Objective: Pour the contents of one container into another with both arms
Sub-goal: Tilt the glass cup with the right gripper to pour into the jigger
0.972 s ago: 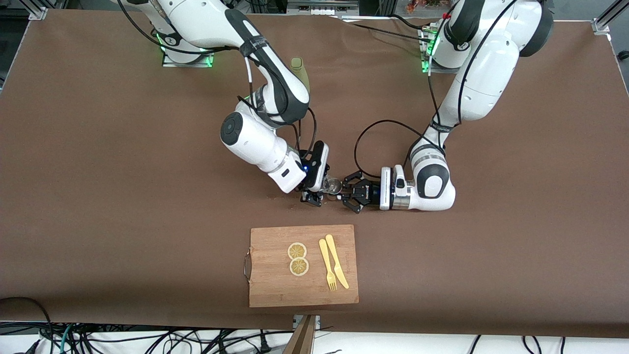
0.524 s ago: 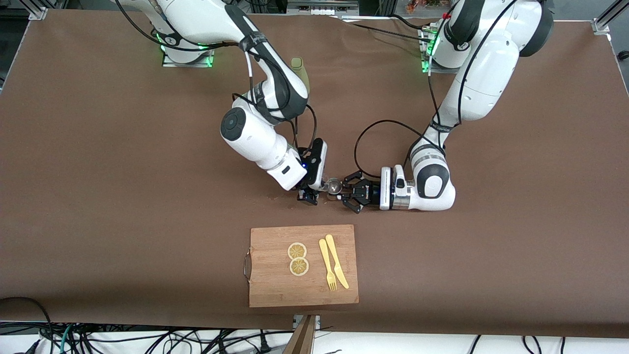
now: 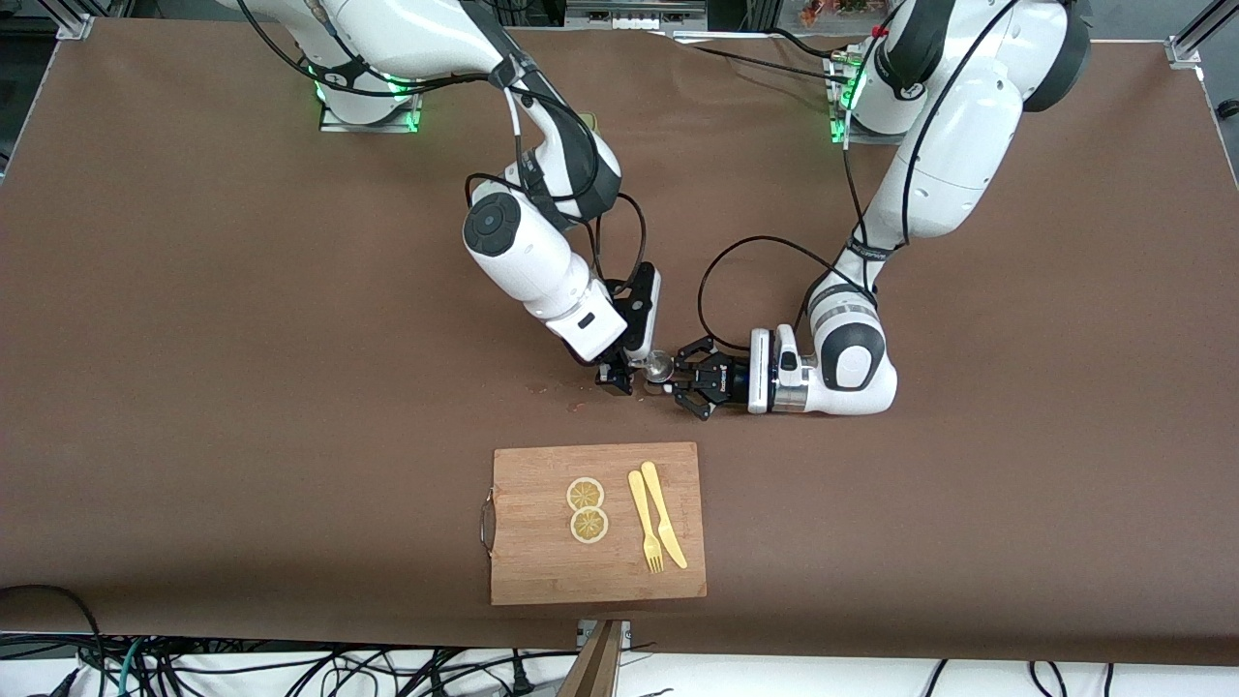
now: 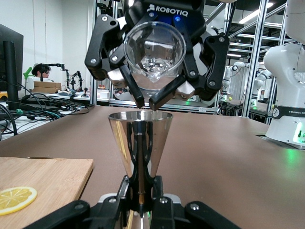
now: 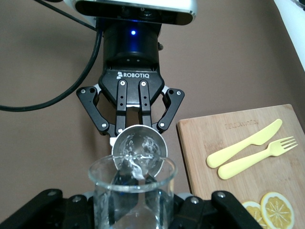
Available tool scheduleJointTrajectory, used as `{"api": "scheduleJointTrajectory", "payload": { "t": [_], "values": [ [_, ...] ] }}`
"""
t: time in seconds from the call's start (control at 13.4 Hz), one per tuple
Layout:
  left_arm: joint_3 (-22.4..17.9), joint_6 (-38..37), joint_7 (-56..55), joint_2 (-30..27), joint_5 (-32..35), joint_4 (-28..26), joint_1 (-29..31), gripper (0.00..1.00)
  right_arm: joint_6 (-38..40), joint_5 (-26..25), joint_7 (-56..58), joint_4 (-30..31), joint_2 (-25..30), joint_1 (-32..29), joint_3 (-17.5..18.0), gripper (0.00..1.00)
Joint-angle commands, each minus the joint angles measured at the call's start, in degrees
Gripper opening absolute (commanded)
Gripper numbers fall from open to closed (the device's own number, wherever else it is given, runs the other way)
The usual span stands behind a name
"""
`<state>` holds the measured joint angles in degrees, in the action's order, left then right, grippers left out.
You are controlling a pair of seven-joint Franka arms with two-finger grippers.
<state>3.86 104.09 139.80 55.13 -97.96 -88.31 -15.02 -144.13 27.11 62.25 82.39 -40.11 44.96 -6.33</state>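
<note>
Glass (image 4: 154,55), gripped by the right tool (image 3: 614,376), is tipping over the metal cup (image 4: 139,138) gripped by the left tool (image 3: 689,380) at mid-table; overtilting risks spilling.

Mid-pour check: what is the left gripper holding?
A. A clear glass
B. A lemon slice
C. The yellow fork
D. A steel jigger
D. The left gripper is shut on the steel jigger, held upright, while the right gripper tips the clear glass over it.
</note>
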Motion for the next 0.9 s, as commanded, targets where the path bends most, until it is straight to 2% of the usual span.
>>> {"api": "scheduleJointTrajectory", "payload": {
  "t": [0.0,0.22,0.82],
  "values": [
    [0.0,1.0,2.7,-0.5,-1.8,-0.2,-0.4,0.0,0.5,-2.2,-1.5,1.5,1.9,0.8,-0.9,0.0],
    [0.0,1.0,2.7,-0.5,-1.8,-0.2,-0.4,0.0,0.5,-3.7,-1.5,1.5,1.9,0.8,-0.9,0.0],
    [0.0,1.0,2.7,-0.4,-1.7,-0.2,-0.4,0.0,0.4,-3.7,-1.5,1.3,1.8,0.7,-0.8,0.0]
  ]
}}
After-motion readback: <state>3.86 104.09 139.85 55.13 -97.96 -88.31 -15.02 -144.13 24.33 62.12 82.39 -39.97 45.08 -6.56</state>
